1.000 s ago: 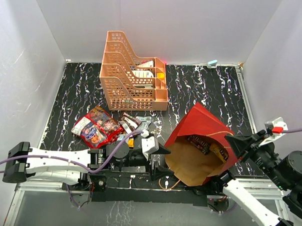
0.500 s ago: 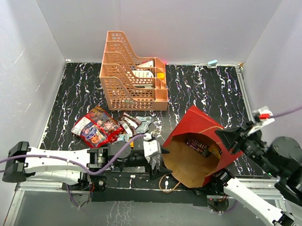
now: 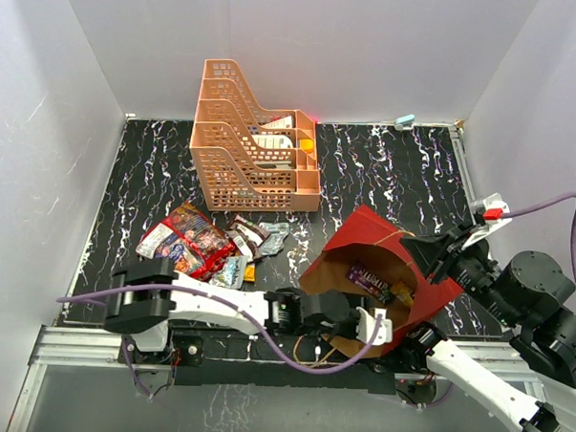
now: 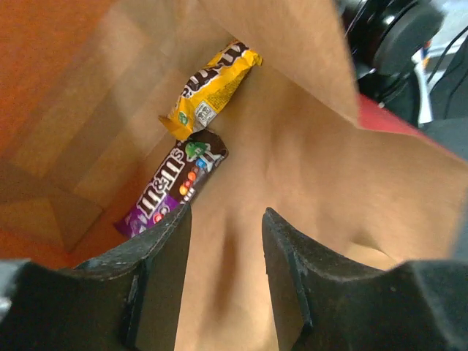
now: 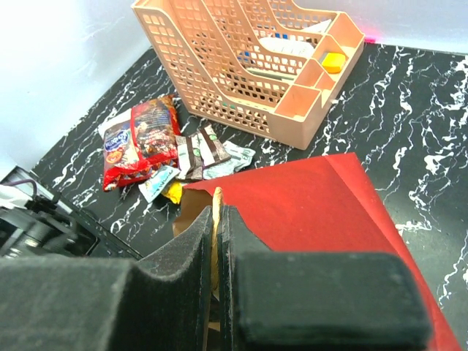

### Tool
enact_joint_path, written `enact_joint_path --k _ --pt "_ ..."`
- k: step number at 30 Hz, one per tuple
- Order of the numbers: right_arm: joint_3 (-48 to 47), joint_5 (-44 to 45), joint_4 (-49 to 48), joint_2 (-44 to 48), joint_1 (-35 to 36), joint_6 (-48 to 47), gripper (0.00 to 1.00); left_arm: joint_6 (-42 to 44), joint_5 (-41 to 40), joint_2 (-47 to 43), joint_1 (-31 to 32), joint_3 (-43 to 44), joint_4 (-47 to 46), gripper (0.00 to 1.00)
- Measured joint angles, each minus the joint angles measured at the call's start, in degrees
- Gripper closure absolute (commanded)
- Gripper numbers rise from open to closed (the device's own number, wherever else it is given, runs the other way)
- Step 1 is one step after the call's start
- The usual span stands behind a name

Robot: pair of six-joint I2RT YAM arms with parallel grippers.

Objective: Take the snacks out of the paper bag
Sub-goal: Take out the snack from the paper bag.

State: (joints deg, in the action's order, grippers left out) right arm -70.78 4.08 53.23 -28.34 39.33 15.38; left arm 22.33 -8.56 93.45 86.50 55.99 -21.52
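Left jaws: spread, empty, inside the tall dark-red paper bag (image 3: 375, 231). Purple glossy packet (image 4: 170, 194) and yellow glossy packet (image 4: 212, 88) lie just ahead of them. Right jaws: pinching the bag's cord handle.

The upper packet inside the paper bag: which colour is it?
The packet is yellow; the left wrist view shows it best.

Robot lab test cell, not home or shop: plain white panel walls (image 3: 72, 120) box in a small black marble-pattern tabletop (image 3: 385, 172) on three sides, metal frame (image 3: 72, 341) along near edge, left arm (image 3: 208, 303) and right arm (image 3: 534, 284) mounted there, purple cables (image 3: 547, 201) trailing, staged props only: orange tray rack (image 3: 253, 138), snack packets (image 3: 186, 245), paper bag (image 3: 373, 229)
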Motion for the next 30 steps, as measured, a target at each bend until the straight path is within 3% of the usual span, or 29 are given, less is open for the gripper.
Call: enact_joint_path --k 6,10,16,24,30 --pt "0.24 -1.70 -1.51 0.61 0.00 -0.07 0.93 5.62 0.42 11.47 -2.71 6.10 0.68 0.60" --pt "1.70 -3.15 -1.90 0.61 0.00 -0.09 0.93 6.82 1.46 15.80 -5.53 9.03 0.59 0.44" --pt "3.48 -4.20 -2.23 0.63 0.00 -0.28 0.93 7.08 2.84 20.24 -9.46 12.02 1.18 0.36" --pt "4.20 -3.76 -3.28 0.98 0.00 -0.15 0.93 6.34 1.60 21.73 -11.85 12.22 -0.31 0.41" --pt "4.20 0.52 -3.91 1.20 0.00 1.49 0.93 3.23 1.05 14.71 -11.76 2.60 -2.75 0.46"
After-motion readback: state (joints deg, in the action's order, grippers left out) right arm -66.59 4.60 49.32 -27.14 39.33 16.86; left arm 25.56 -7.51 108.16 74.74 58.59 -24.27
